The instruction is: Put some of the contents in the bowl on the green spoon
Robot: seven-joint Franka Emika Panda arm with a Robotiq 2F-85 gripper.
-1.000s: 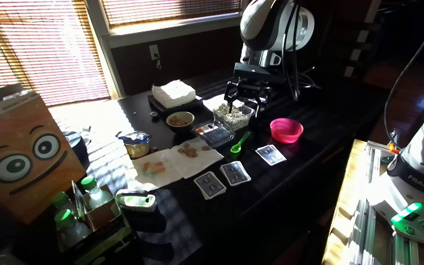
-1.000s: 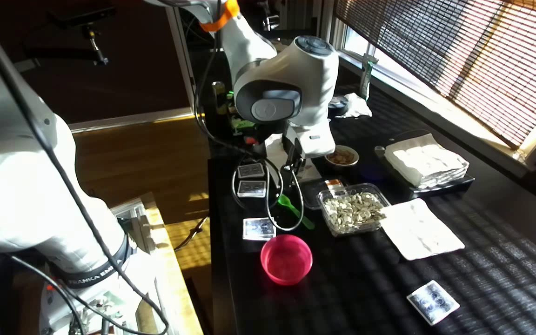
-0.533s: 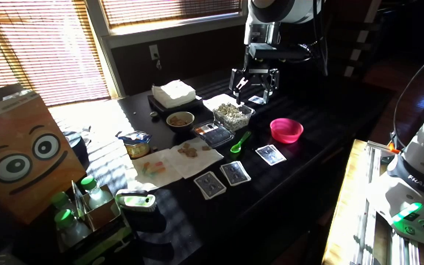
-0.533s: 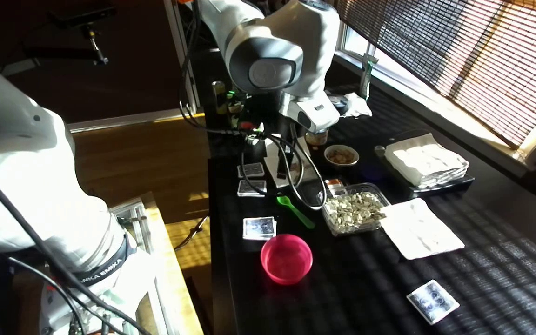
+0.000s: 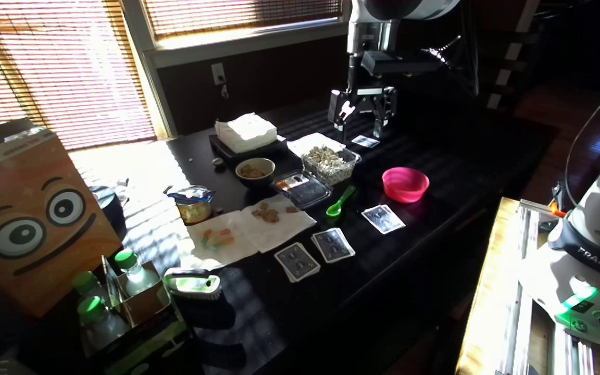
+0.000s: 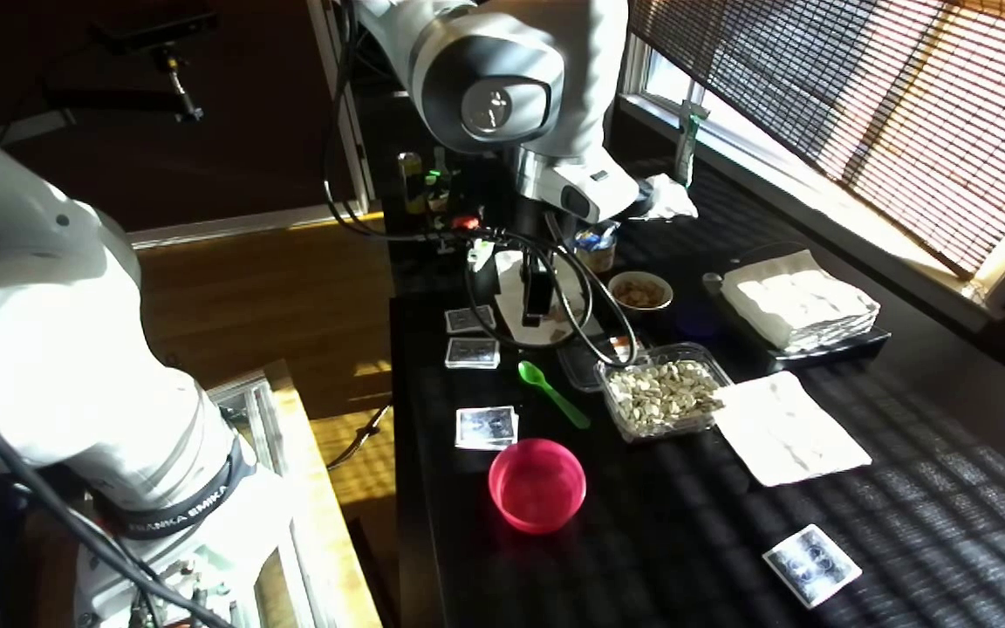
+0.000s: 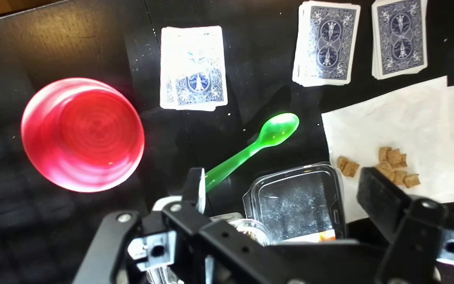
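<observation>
In an exterior view, the bowl [image 5: 254, 183] is holding brown bits [image 5: 251, 172]; a lid [image 5: 306, 194] is lying flat; the spoon [image 5: 341, 200] is lying on the table [image 5: 258, 302] just beside it. The gripper [image 5: 361, 134] is hovering, jaws standing apart, and a pink bowl [image 5: 405, 195] is sitting farther right.

Green-capped bottles [image 5: 140, 278] stand near an orange cartoon-faced box [image 5: 42, 221].

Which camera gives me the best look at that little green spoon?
The wrist view: the green spoon appears largest there, seen from above, though one of the open jaws hides the end of its handle. Both exterior views show it whole, only much smaller.
</observation>
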